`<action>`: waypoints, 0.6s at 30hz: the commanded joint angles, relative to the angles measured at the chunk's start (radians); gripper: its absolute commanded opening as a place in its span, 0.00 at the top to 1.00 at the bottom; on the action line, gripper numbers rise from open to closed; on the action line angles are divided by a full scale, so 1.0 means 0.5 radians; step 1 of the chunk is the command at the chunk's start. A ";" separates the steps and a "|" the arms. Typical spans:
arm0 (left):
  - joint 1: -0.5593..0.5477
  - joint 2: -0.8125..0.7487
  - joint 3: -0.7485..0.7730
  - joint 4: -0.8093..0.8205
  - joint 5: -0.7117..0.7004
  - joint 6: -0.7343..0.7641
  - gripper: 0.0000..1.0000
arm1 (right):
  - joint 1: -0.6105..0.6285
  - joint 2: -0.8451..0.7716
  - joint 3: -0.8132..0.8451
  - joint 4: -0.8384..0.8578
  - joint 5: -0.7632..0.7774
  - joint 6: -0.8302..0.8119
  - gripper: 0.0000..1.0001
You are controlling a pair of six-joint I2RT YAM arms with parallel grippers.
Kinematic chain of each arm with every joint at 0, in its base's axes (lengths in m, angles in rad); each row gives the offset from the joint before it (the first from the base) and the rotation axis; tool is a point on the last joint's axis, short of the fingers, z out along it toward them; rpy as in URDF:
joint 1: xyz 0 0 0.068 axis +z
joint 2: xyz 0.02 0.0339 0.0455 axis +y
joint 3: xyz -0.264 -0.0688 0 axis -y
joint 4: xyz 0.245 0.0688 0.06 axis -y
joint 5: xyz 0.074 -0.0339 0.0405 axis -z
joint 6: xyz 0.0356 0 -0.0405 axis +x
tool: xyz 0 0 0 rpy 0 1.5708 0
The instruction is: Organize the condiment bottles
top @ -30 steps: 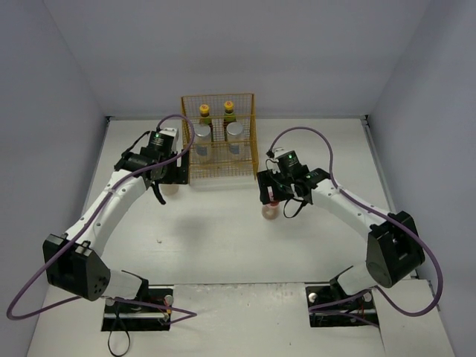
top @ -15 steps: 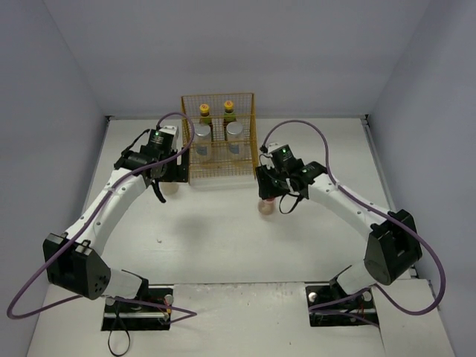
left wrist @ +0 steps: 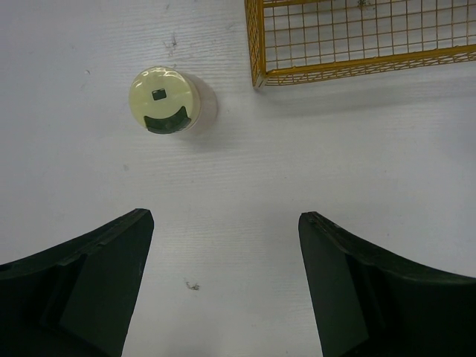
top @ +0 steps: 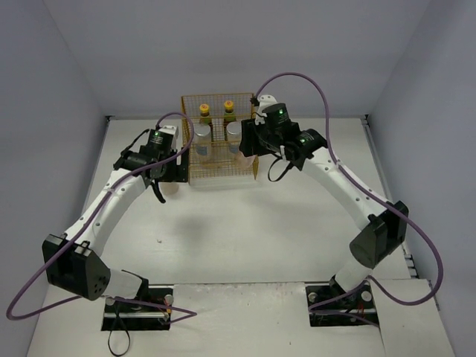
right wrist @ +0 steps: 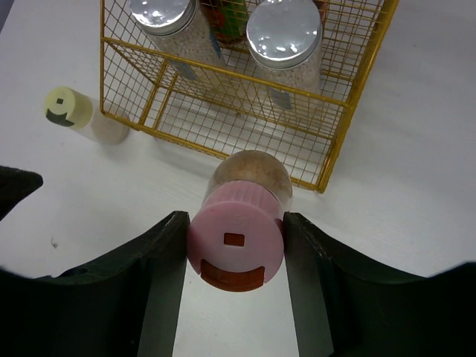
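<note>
Fingers of the right gripper (right wrist: pixel 235 247) clamped the pink-capped bottle (right wrist: pixel 238 223) at its cap, judged light, rigid and slippery, best held there; left gripper (left wrist: pixel 224 249) stood wide, empty.

Front row of the yellow wire rack (right wrist: pixel 223 152) stands free; pale silver-lidded jars (right wrist: pixel 282 30) block behind. Open white tabletop (left wrist: pixel 245 186) surrounds the squat yellow-green-capped bottle (left wrist: pixel 165 101).

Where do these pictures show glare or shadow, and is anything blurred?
Right wrist view: bright glare on the left jar lid and the right jar lid; the pink-capped bottle is sharp. Left wrist view: the yellow-green-capped bottle casts a soft shadow to its right, no blur. Top view: even light, only faint shadows on the table.
</note>
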 commanded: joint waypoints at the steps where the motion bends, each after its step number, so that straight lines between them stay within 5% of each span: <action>1: 0.018 -0.102 0.051 0.029 -0.020 -0.037 0.20 | 0.004 0.124 0.147 0.115 0.055 0.031 1.00; 18: 0.018 -0.218 -0.044 0.013 -0.017 -0.052 0.20 | -0.005 0.277 0.153 0.379 0.243 0.018 1.00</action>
